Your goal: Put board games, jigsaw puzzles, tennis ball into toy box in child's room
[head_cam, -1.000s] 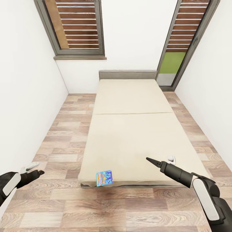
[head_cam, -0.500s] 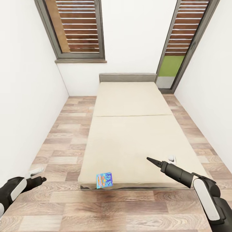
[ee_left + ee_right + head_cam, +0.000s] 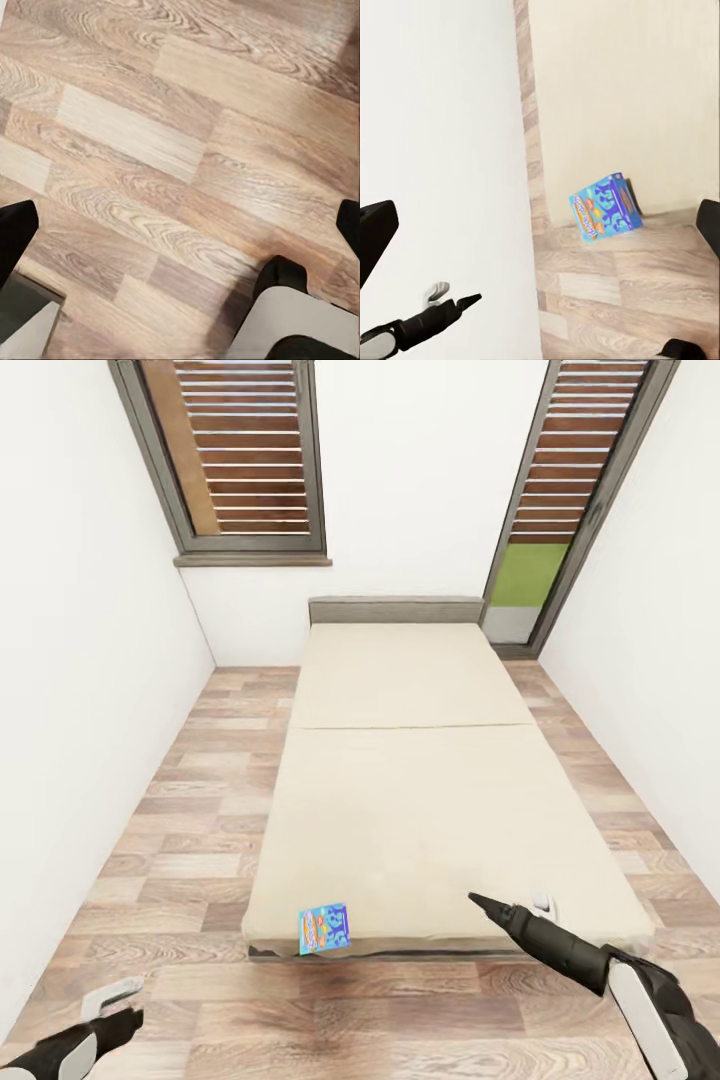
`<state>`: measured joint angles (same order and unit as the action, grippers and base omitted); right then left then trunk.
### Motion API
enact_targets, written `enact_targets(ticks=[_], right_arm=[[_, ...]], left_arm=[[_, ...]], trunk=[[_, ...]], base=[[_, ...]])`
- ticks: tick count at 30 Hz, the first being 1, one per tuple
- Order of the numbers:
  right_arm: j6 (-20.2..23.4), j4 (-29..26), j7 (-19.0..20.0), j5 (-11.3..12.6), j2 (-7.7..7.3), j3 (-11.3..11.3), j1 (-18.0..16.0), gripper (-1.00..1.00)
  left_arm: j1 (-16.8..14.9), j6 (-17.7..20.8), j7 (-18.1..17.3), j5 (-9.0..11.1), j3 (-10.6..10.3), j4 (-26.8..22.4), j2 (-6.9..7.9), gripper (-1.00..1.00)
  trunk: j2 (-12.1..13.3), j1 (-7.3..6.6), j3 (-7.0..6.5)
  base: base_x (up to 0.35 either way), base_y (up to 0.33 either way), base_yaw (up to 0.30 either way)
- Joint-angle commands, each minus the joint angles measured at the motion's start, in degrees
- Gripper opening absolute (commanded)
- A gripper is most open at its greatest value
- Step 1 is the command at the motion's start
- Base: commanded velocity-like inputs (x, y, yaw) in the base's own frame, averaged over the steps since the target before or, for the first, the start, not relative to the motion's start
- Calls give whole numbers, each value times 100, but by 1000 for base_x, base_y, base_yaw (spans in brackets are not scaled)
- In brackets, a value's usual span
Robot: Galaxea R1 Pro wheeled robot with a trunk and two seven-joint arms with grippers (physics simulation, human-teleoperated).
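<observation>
A small blue board game (image 3: 325, 928) rests tilted at the foot edge of the bed (image 3: 420, 810), which has a beige mattress and a grey headboard. The same blue board game (image 3: 606, 208) appears in the right wrist view, at the line where mattress meets floor. My right gripper (image 3: 482, 905) hovers open over the bed's foot, to the right of the game and apart from it. My left gripper (image 3: 128, 1020) hangs open and low over the floor at the left, holding nothing. The table, toy box, jigsaw puzzles and tennis ball are out of view.
White walls (image 3: 90, 690) close in on both sides, leaving wood-plank floor strips (image 3: 200, 800) along the bed. Two tall grey-framed windows (image 3: 240, 460) stand in the far wall. The left wrist view looks down on bare planks (image 3: 150, 150).
The view has shifted, so the camera moved. Both arms sit lower in the picture, the left one dropping most, toward the bottom corner. The blue game stays at the bed's foot.
</observation>
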<state>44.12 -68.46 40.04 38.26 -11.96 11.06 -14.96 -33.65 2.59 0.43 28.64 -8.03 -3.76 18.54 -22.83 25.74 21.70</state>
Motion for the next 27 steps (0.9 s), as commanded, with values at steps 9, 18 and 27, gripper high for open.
enact_targets(ticks=[9, 18, 27], right_arm=[[-1336, 459, 93, -24, -7, -23, 850, 100], [-2106, 1280, 114, -546, 26, -27, 912, 100], [-2477, 1662, 110, -610, 41, -36, 915, 100]], left_arm=[[711, -795, 6, -348, -65, 79, -205, 100], [976, -1279, 0, -348, -68, 99, -301, 100], [1154, -1384, 29, -375, -74, 103, -395, 100]], trunk=[[-9, 4, -78], [-9, 4, -163], [-9, 4, -248]], base=[[1, 0, 0], [0, 0, 0], [0, 0, 0]])
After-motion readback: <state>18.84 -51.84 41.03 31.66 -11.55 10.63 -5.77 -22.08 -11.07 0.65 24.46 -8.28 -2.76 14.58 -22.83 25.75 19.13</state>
